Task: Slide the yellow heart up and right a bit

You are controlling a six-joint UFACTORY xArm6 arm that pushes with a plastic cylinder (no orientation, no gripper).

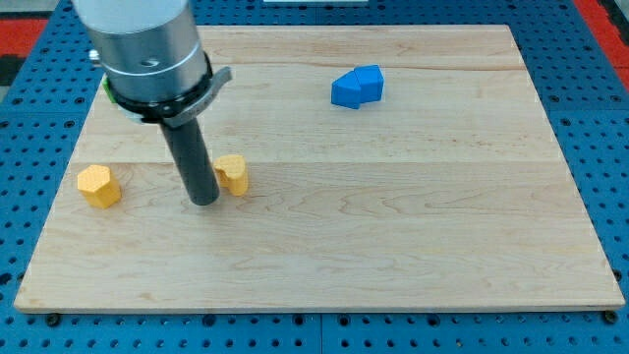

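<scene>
Resting on the pale wooden tabletop [393,236], my tip [203,202] stands at the lower end of a straight dark rod [190,157] that hangs from a broad silver cylindrical arm housing [142,44] in the view's upper left. No claw is fitted to this arm, so no open or closed state can be told; the rod simply ends in the tip. Just to the view's right of the tip sits a small yellow block [233,174], partly hidden behind the rod, but its outline still reads as a heart; it looks to be touching the rod's side or very nearly so, and I cannot tell which. Well to the view's left of the tip, near the tabletop's left edge, lies a second yellow block [98,185], chunky and many-sided, its exact shape hard to make out. Of the two yellow pieces, the one just beside the tip is the heart. Far off toward the view's upper right lie two blue blocks side by side, one of them triangular, well apart from the others. Around the tabletop runs a blue perforated base plate [604,147], with a strip of red surface [29,25] showing at the view's top corners.
</scene>
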